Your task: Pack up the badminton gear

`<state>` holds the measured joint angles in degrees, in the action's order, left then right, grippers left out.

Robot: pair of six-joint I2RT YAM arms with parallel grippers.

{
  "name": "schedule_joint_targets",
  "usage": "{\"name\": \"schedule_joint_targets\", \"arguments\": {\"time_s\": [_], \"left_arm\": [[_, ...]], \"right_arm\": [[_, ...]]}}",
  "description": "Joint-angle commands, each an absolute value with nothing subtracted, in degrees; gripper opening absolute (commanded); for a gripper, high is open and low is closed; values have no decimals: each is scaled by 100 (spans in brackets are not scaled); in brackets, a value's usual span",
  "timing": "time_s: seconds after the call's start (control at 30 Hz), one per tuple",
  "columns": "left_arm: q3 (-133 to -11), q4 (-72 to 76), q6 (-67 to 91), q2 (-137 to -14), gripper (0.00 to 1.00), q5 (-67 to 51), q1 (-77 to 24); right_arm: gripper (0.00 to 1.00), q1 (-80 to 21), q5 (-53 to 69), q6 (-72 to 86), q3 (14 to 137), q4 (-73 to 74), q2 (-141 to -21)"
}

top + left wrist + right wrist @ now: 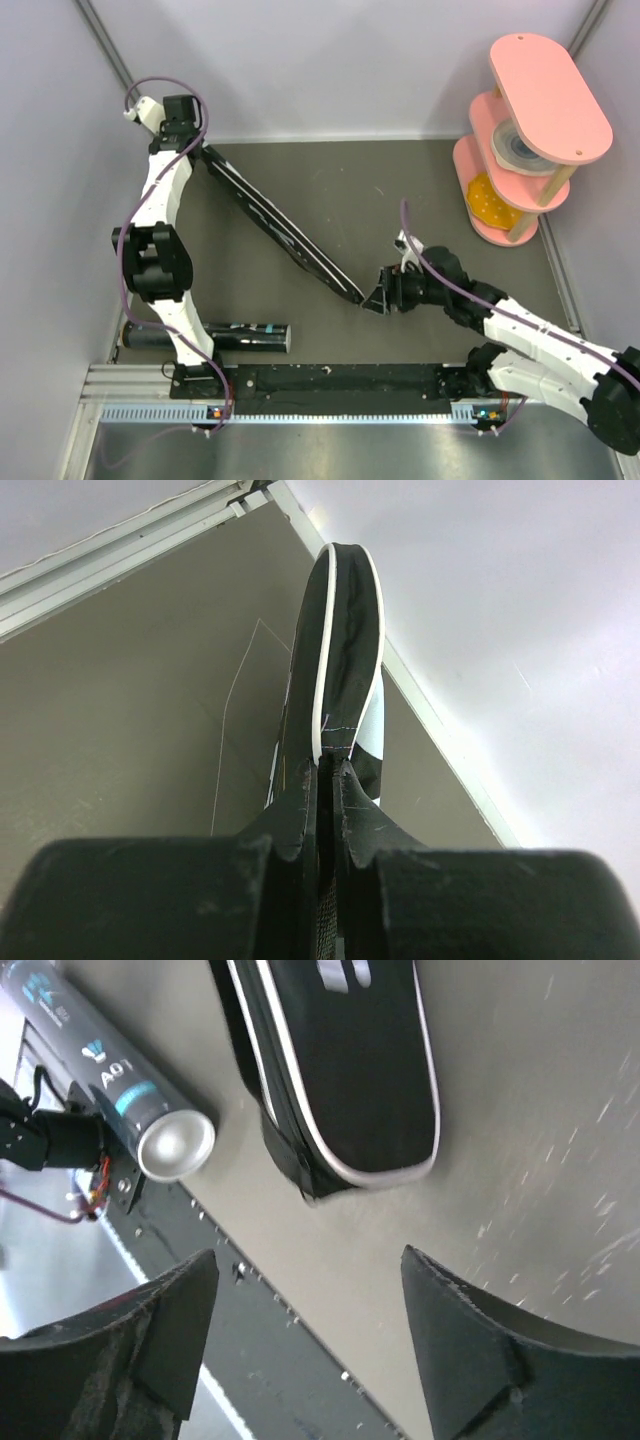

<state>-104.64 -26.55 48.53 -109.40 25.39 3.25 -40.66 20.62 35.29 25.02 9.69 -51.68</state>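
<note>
Left gripper (330, 780) is clamped together on the white-piped rim of the black racket bag (280, 225), right at the bag's wide end. That end is turned on edge and sits tight against the far-left corner, where the 2 walls meet, so room is short there. From the grip the bag runs as a long diagonal across the grey table (400, 190), narrow end toward the right arm. Right gripper (372, 299) is moving just beside that narrow end, its 2 fingers spread apart and holding nothing. The wrist view shows a strip of bare tabletop between fingers and bag tip. The black shuttle tube (215, 336) lies on its side on the bag's near side, along the table's near edge. The pink tiered stand (530, 140) is well apart from the bag, with a broad stretch of table between them.
</note>
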Motion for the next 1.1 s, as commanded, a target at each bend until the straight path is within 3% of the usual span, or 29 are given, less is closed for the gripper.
{"name": "schedule_joint_targets", "arguments": {"time_s": [0.0, 0.07, 0.47, 0.53, 0.57, 0.63, 0.67, 0.7, 0.73, 0.8, 0.87, 1.07], "left_arm": [[-10397, -2381, 4895, -10503, 0, 2672, 378], [-10380, -2417, 4904, -10503, 0, 2628, 378], [-10389, -2716, 4834, -10468, 0, 2382, 396], [-10389, -2733, 4808, -10459, 11, 2347, 396], [-10397, -2751, 4790, -10450, 21, 2294, 404], [-10415, -2786, 4781, -10433, 32, 2233, 422], [-10432, -2795, 4781, -10424, 45, 2180, 439], [-10485, -2856, 4781, -10424, 52, 2067, 439], [-10538, -2909, 4764, -10424, 58, 2013, 448], [-10713, -3084, 4720, -10459, 74, 1821, 448], [-10819, -3207, 4702, -10468, 79, 1627, 448], [-10828, -3428, 4781, -10117, 83, 941, 370]], "right_arm": [[79, -4262, 994, 2077, 3636, 1643, -5439], [87, -4411, 627, 1690, 3945, 1748, -5886], [90, -5677, -1070, 931, 6573, 2241, -8682], [89, -5730, -1247, 1028, 7003, 2433, -9216], [87, -5739, -1265, 1098, 7144, 2469, -9359], [80, -5748, -1283, 1186, 7417, 2505, -9649], [77, -5748, -1231, 1247, 7461, 2479, -9729], [74, -5748, -1222, 1265, 7523, 2452, -9773], [65, -5748, -1222, 1309, 7550, 2435, -9808], [56, -5748, -1195, 1345, 7559, 2347, -9922], [40, -5722, -1213, 1484, 7541, 2320, -9993], [12, -5265, -582, 2213, 6841, 1882, -9730]]}}
